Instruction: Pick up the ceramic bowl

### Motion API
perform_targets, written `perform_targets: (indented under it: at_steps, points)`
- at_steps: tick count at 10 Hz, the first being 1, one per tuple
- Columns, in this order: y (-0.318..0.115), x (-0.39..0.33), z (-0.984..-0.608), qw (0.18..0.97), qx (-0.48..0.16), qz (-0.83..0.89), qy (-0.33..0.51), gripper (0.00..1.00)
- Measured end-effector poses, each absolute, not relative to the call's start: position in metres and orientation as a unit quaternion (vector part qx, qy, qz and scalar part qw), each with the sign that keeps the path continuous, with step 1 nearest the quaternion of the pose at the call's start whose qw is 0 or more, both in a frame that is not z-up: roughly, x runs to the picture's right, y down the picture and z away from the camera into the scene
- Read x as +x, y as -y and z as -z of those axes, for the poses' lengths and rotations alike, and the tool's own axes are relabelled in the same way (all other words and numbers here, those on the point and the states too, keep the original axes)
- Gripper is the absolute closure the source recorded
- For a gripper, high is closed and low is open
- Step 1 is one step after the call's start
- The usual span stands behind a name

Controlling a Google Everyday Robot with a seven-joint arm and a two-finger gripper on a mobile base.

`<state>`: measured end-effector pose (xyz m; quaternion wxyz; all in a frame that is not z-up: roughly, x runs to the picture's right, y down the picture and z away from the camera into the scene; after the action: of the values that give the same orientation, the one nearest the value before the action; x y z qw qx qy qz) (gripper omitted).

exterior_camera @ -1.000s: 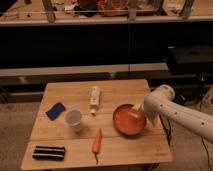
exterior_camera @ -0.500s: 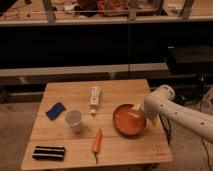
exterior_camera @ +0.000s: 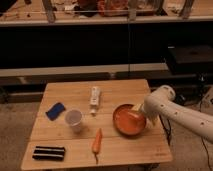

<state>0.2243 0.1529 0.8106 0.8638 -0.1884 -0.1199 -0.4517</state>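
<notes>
Unmoved since before: tool (exterior_camera: pixel 136 116), state unclear, at right rim of wide orange-red ceramic bowl (exterior_camera: pixel 125 126); likely rigid, breakable; pinch rim.

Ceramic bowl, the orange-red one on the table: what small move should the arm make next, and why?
Probably ease the end effector slightly down onto the right rim of the wide, shallow orange-red ceramic bowl before any lift. It sits at that rim, and the bowl lies flat on the wooden table; a firm hold is not evident.
</notes>
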Motion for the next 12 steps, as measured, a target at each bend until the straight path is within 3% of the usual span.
perform_targets:
  at_steps: [12]
  points:
    - [-0.1556, 0.223, -0.8135, 0.85, -0.183, 0.476, 0.132, 0.2]
